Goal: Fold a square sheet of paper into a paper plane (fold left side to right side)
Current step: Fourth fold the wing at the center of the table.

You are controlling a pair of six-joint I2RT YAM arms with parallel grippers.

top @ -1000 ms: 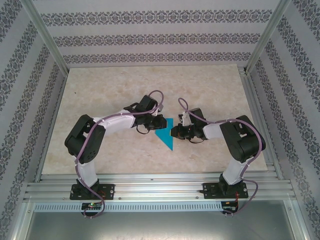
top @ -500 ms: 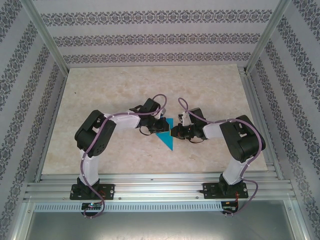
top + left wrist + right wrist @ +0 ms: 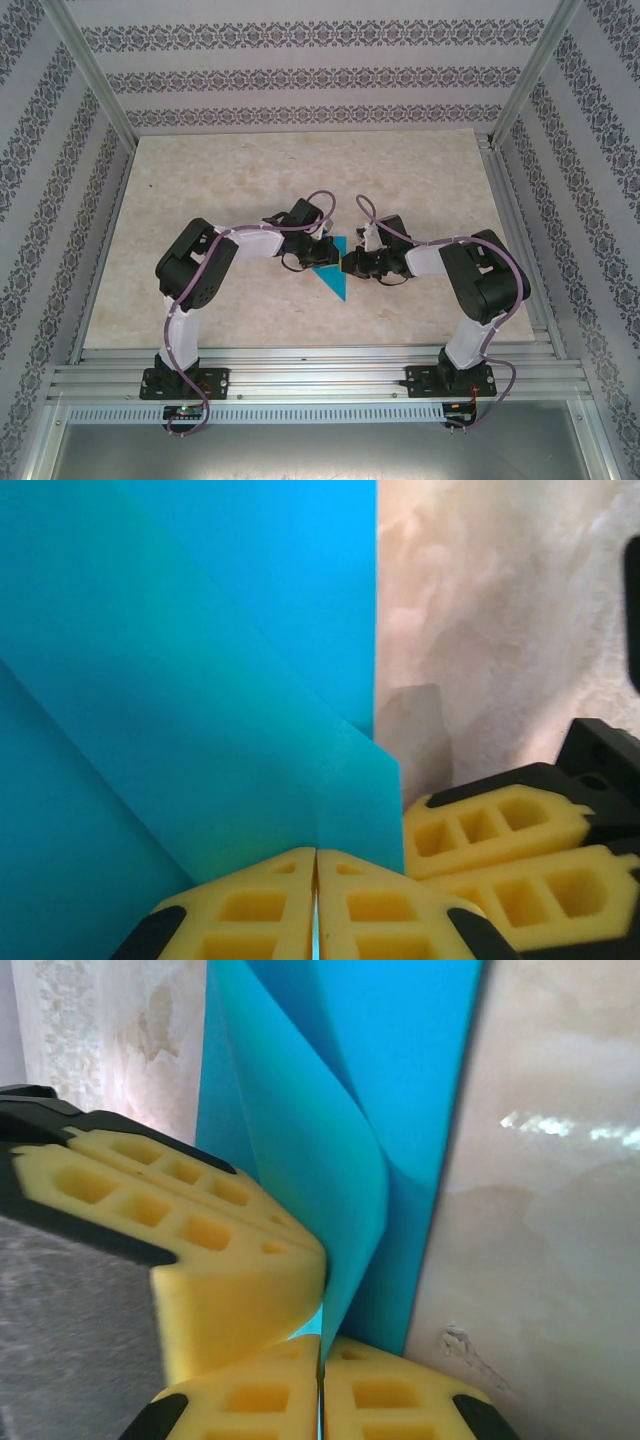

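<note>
Top view. The paper plane (image 3: 335, 280) lies about mid-desk, a little nearer the near edge than the far one, on the pale marbled desk (image 3: 200, 180). It reads as a narrow cyan dart. The long axis runs far edge to near edge, slanted slightly. The sharp point faces the near edge and leans a touch toward the right side; the broad end faces the far edge.

Both my grippers meet about midway along the paper. My left gripper (image 3: 326, 252) comes in from the left side and my right gripper (image 3: 346, 264) from the right, the two just beside each other with the paper between them.

Left wrist view. My left gripper (image 3: 316, 880) has its yellow pads pressed together, with a thin cyan sliver in the seam, so it is clamped on the paper plane (image 3: 200, 680). Creased layers fan away from the pads, and one straight edge runs alongside bare desk (image 3: 480, 610). My right gripper (image 3: 500, 855) sits just right of the paper's corner.

Right wrist view. My right gripper (image 3: 320, 1380) is likewise closed tight, pinching a raised flap of the paper plane (image 3: 340, 1110) that curves up off the desk (image 3: 540, 1160). The flap stands tilted rather than flat, with lower layers lying beneath it. My left gripper (image 3: 270, 1245) touches the same flap from the left side.
</note>
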